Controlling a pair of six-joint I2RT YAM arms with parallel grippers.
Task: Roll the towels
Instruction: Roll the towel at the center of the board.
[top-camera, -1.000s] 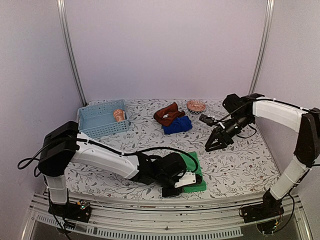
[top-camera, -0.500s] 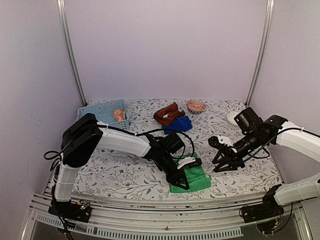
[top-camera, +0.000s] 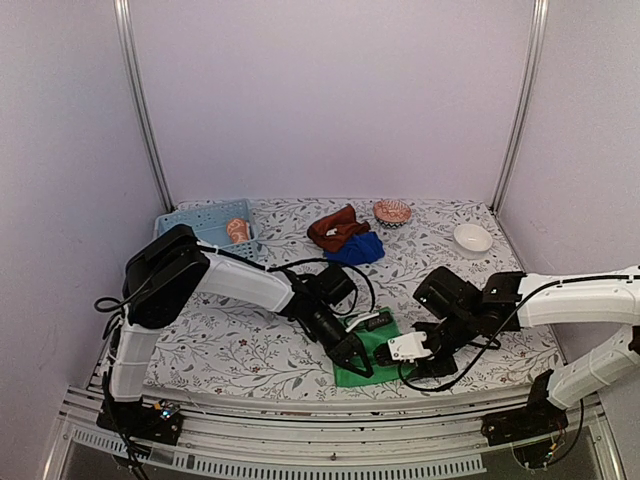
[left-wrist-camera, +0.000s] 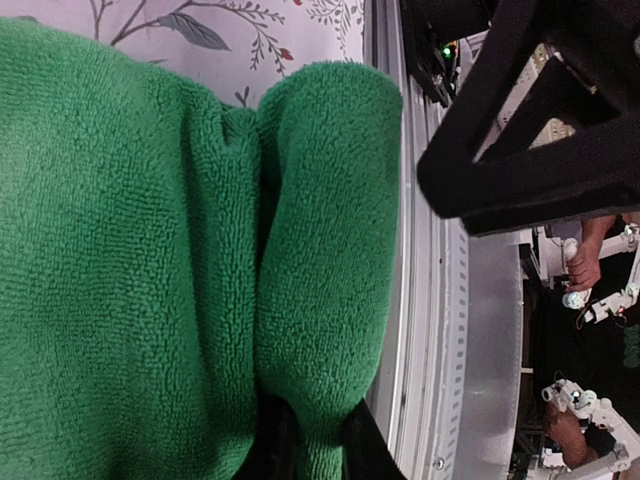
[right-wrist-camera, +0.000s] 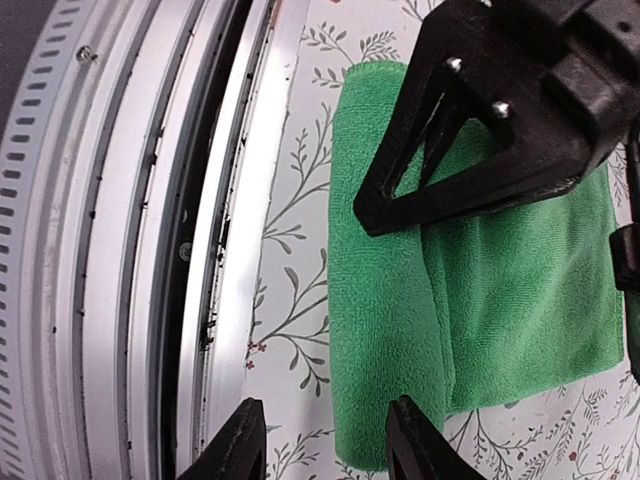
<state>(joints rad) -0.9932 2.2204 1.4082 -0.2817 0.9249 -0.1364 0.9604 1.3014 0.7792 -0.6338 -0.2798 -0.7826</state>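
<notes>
Plain green terry towel (right-wrist-camera: 380, 330), fold beside silver table rail (right-wrist-camera: 120, 250) plain only in wrist views; left gripper (top-camera: 360, 366) pinches it, right gripper (right-wrist-camera: 325, 405) gapes empty.

left hand (top-camera: 355, 362): we now reach in from behind and pinch a fold of the green towel (top-camera: 372, 378) | right hand (top-camera: 388, 353): we bring it forward across the tabletop (top-camera: 250, 350) to that towel, fingers wider apart

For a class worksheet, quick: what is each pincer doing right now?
Left pincer: closed on the green towel, at its fold.
Right pincer: open, holding nothing.
</notes>
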